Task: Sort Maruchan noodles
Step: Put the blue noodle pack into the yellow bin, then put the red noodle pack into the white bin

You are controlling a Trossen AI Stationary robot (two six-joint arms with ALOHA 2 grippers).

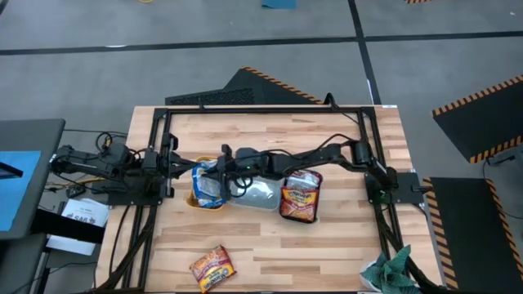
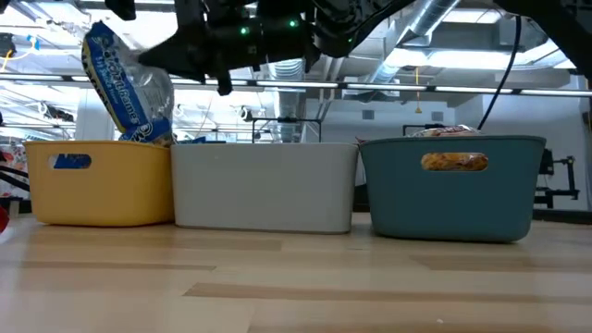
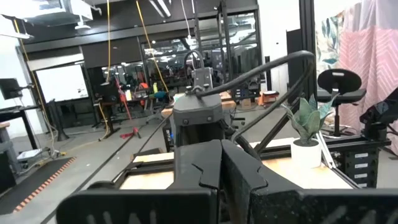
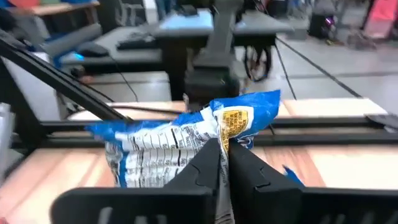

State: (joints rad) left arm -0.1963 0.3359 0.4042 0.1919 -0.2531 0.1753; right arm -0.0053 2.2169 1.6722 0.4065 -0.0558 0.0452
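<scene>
A blue-and-yellow Maruchan packet (image 4: 168, 142) hangs over the yellow tray (image 2: 102, 190), held by my right gripper (image 4: 221, 158), which reaches across the table from the right (image 1: 223, 166) and is shut on it. In the low view the packet (image 2: 125, 88) stands tilted above that tray. Red-orange packets (image 1: 300, 196) lie in the teal tray (image 2: 453, 199). Another red-orange packet (image 1: 212, 267) lies flat on the table near its near edge. My left gripper (image 3: 221, 165) is shut on nothing and waits at the table's left edge (image 1: 159, 163). My right gripper pinches the blue packet between its two fingers at one end, by the yellow printed patch (image 4: 231, 127). The packet is lifted clear of the table and crumpled. In the low view it hangs tilted, and its lower end (image 2: 153, 134) dips to the yellow tray's rim.
A pale clear tray (image 2: 264, 190) stands between the yellow and teal trays, all three in a row across the table's middle. A potted green plant stands at the near right corner. Bare wood (image 1: 327, 253) stretches in front of the trays.
</scene>
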